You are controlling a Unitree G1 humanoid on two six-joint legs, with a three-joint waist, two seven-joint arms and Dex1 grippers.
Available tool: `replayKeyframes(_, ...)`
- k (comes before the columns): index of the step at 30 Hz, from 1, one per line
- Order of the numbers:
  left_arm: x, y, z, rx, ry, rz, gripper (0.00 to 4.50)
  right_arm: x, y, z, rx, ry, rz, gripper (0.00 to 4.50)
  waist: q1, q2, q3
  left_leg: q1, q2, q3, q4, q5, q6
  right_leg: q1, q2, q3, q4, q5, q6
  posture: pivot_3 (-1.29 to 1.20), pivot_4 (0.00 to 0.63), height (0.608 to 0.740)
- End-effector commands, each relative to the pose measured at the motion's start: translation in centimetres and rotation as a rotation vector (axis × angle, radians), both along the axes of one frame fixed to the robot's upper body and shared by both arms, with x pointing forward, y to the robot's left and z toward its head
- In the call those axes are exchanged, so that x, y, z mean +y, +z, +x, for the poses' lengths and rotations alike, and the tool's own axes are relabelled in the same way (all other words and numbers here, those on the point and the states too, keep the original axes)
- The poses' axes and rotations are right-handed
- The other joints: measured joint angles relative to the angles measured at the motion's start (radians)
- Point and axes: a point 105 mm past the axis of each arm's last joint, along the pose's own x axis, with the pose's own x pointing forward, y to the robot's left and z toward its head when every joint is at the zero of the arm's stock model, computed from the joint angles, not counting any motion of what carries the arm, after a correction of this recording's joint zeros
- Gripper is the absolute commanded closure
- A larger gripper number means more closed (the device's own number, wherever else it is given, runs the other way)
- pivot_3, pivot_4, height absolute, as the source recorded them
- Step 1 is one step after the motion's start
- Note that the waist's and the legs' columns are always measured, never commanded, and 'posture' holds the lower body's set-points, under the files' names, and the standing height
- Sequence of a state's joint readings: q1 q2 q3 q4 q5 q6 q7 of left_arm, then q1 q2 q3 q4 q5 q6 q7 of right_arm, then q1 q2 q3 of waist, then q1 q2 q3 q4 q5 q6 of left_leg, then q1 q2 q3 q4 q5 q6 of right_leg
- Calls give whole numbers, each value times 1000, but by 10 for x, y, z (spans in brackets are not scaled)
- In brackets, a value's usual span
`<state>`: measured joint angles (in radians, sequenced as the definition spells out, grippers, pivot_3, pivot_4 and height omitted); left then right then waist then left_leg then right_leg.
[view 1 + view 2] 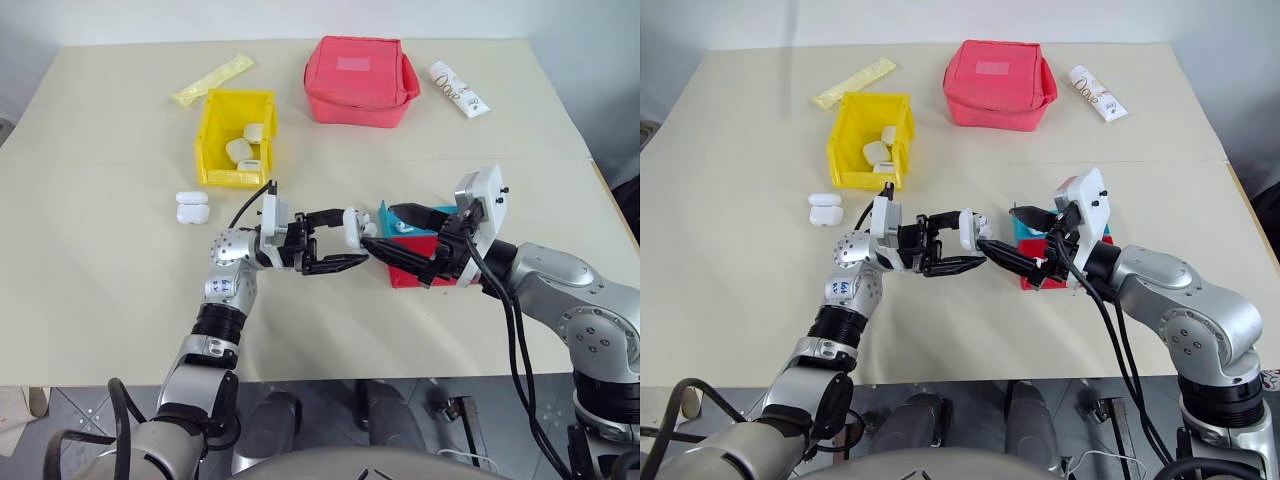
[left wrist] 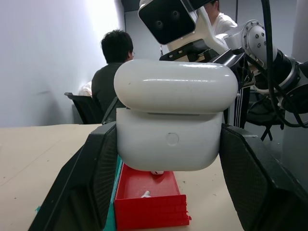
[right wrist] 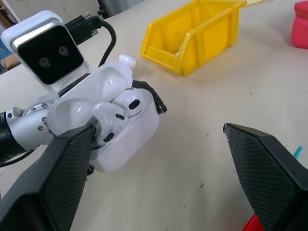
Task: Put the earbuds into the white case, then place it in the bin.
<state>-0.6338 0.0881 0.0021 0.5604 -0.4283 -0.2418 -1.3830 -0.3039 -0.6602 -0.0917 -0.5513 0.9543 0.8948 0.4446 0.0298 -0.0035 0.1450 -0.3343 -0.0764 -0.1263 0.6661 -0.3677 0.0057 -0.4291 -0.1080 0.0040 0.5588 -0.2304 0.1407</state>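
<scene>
My left gripper [image 1: 335, 243] is shut on the white case [image 1: 352, 225], holding it above the table with its lid flipped open. In the right wrist view, two earbuds [image 3: 129, 104] sit in the wells of the case [image 3: 122, 137]. My right gripper [image 1: 380, 228] stands open just right of the case, one fingertip right at it and the other well away. The left fingers [image 2: 98, 175] clamp the sides of the case [image 2: 168, 139]. The yellow bin [image 1: 212, 140] stands at the back left with several white cases inside.
A red tray [image 1: 415, 268] with a blue tray [image 1: 392, 214] lies under my right gripper and holds small white pieces [image 2: 144, 194]. Another white case [image 1: 192, 207] lies beside the bin. At the back are a red pouch [image 1: 360, 80], a white tube [image 1: 458, 88] and a yellow packet [image 1: 212, 80].
</scene>
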Motion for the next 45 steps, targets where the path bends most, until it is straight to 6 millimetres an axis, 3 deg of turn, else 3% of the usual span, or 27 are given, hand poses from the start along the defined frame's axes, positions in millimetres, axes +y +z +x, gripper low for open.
replayKeyframes(1,0,25,5,-79,23,-63,1716,2,-1,-4,-1,15,-40,59,0,0,0,0,0,0,0,0,0,0,0,0,0,0,0,0,150,740)
replayKeyframes(24,0,25,12,-49,52,-71,1716,9,8,-4,-35,43,-52,59,-1,0,0,0,0,0,0,0,0,0,0,0,0,0,0,0,150,740)
replayKeyframes(36,3,24,25,-51,98,66,1716,-16,9,-12,-82,3,-221,59,0,0,0,0,0,0,0,0,0,0,0,0,0,0,0,0,150,740)
replayKeyframes(40,-2,25,30,-64,120,155,1716,-15,26,-11,-153,-17,-249,59,1,0,0,0,0,0,0,0,0,0,0,0,0,0,0,0,150,740)
replayKeyframes(45,-8,27,33,-84,125,254,1716,-4,64,-6,-281,-37,-276,1272,-1,0,0,0,0,0,-1,0,0,0,0,0,0,0,0,0,150,740)
